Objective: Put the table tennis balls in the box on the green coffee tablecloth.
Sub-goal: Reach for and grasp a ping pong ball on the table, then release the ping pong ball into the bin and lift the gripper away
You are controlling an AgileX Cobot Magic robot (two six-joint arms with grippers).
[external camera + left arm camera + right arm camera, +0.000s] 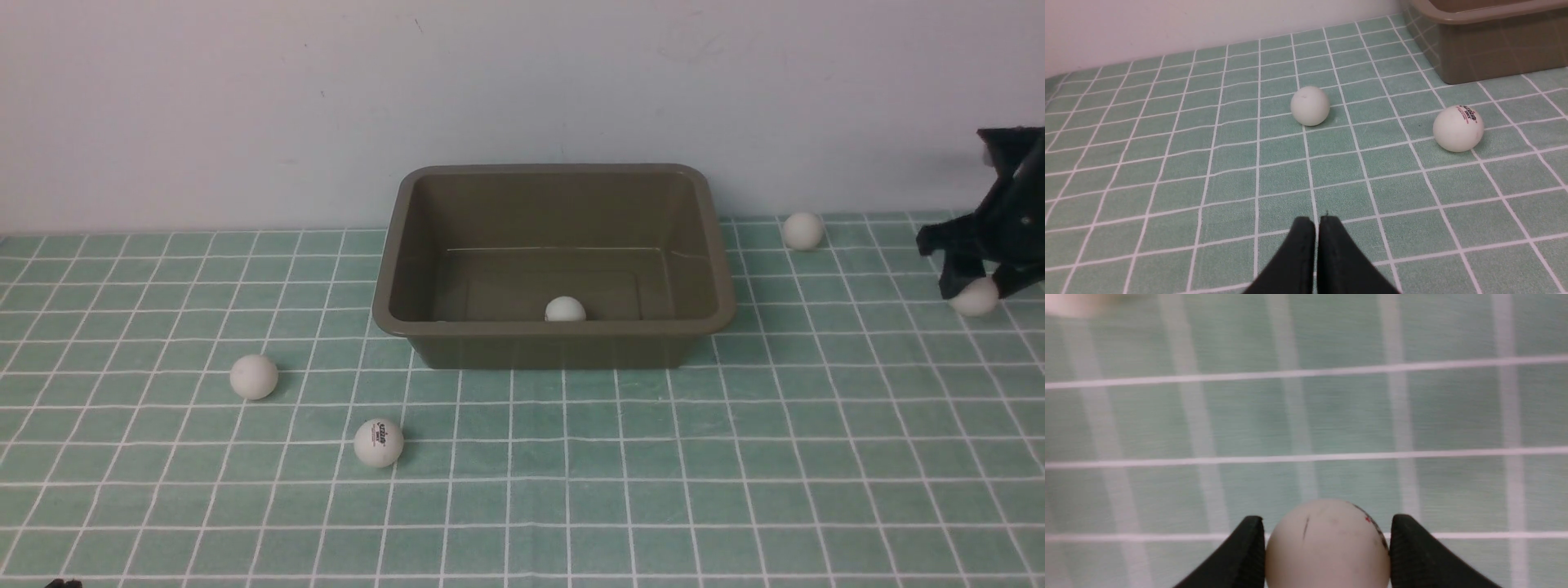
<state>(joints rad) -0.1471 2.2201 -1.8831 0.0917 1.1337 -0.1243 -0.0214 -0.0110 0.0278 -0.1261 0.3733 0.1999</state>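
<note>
My right gripper point(980, 287) pointed down over the tablecloth point(735, 457), far right, clamped on a ball point(974, 299); my left gripper point(1316, 228) hung low, jaws together.

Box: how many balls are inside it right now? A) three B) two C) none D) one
D: a single white ball sits on the floor of the box, close to its front wall.
</note>
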